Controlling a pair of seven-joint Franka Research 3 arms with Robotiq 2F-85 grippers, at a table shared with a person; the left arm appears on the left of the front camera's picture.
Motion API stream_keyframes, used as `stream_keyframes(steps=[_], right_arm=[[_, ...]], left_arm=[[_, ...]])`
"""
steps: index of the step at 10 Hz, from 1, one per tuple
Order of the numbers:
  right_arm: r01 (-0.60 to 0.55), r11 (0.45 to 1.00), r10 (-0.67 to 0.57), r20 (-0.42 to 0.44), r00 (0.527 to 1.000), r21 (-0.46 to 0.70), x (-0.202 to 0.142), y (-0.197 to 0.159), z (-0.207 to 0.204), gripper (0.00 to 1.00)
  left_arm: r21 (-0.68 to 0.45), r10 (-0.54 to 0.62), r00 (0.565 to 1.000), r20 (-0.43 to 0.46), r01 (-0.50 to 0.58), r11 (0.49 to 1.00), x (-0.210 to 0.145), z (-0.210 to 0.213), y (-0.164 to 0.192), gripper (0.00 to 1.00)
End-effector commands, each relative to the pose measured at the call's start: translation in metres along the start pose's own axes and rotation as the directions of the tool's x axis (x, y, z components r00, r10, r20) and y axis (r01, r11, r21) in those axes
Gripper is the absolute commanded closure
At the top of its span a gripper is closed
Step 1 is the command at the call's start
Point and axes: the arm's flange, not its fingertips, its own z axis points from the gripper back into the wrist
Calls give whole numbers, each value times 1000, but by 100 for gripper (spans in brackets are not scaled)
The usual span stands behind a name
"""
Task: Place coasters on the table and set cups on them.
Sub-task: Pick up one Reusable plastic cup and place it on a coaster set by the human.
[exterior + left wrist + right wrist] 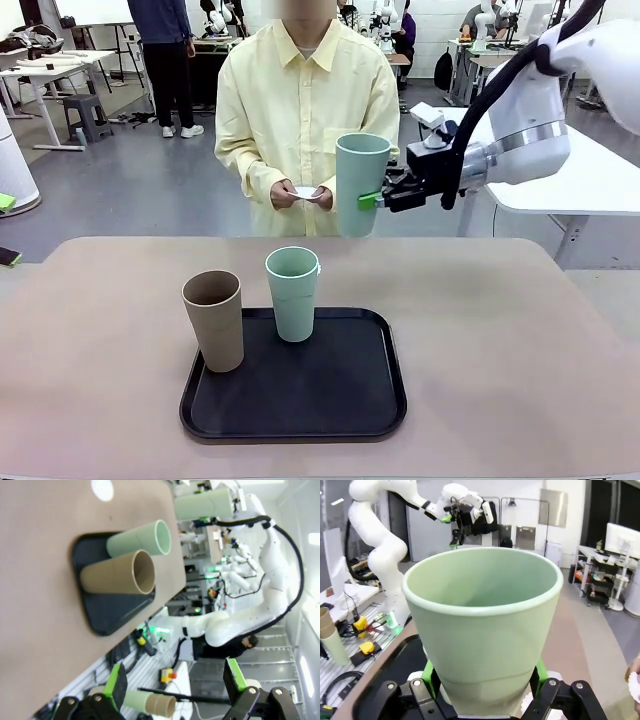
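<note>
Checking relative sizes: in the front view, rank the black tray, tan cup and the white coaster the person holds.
1. black rectangular tray
2. tan tapered matte cup
3. white lacy coaster, though it's farthest away

- raised pale mint-green tapered matte tumbler (362, 185), plain
- second mint-green tapered tumbler (292, 295)
- tan-brown tapered tumbler (214, 325)
- black rounded plastic tray (300, 405)
- beige-tan counter (500, 340)
- person's pale yellow buttoned shirt (300, 110)

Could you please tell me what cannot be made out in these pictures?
Front view: the coasters, small and mostly covered by the person's hands; their number is unclear.
Right wrist view: the held mint cup hides most of the tray; the right pincer covers the cup's base.
</note>
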Motion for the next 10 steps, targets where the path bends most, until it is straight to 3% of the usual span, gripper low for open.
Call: stream_keyframes(steps=[1, 3, 8, 9, 10], right_arm=[[-23, 997, 25, 26, 999, -69, -14, -25, -19, 16], [-12, 992, 16, 32, 999, -125, -32, -42, -36, 16], [30, 992, -27, 22, 999, -123, -51, -67, -66, 16], [73, 978, -71, 17, 997, -193, -47, -59, -65, 16], [15, 996, -15, 4, 1000, -93, -54, -56, -65, 16]], left_arm=[[-11, -18, 1000, -4, 18, 1000, -1, 1, 1, 0], [-11, -18, 1000, -4, 18, 1000, -1, 1, 1, 0], [-11, -18, 1000, -4, 18, 1000, -1, 1, 1, 0], [-11, -18, 1000, -4, 18, 1000, -1, 1, 1, 0], [-11, -18, 1000, -4, 18, 1000, -1, 1, 1, 0]])
